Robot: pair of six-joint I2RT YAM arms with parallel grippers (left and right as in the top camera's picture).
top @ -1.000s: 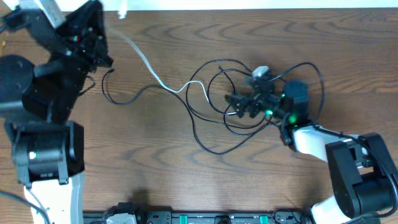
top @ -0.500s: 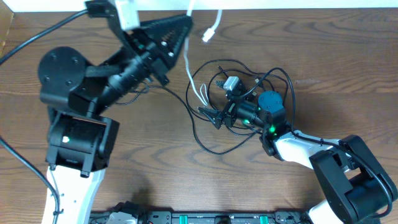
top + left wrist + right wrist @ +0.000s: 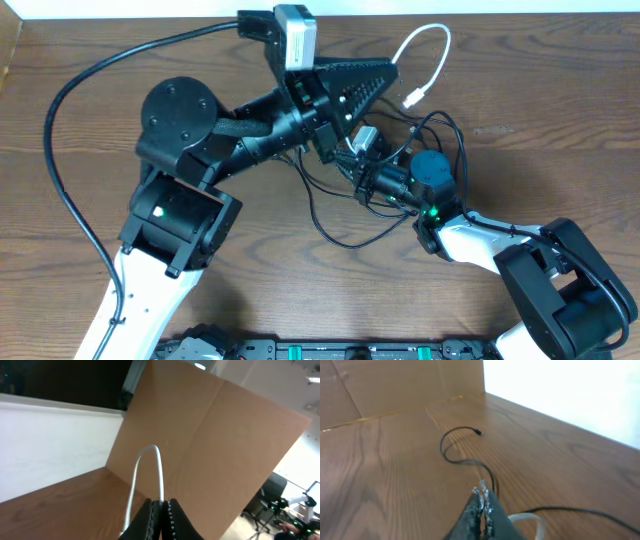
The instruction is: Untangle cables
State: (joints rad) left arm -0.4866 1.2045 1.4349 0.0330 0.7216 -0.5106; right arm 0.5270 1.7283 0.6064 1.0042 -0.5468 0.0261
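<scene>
Wood table (image 3: 560,110), centre: we see left gripper (image 3: 161,504) clenched on white cable (image 3: 160,472), whose loop arches far and right off black tangle (image 3: 340,215); right gripper (image 3: 483,495), nearer the tangle, is pinched shut there, grasp unclear to us.

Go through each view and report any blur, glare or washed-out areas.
Overhead: evenly lit and sharp, with the table grain crisp; the white strip along the top edge is blown out. Left wrist: tilted, white cable clear, ceiling lights glaring at the top. Right wrist: soft overall, black cable slightly blurred, upper right corner washed out white.
</scene>
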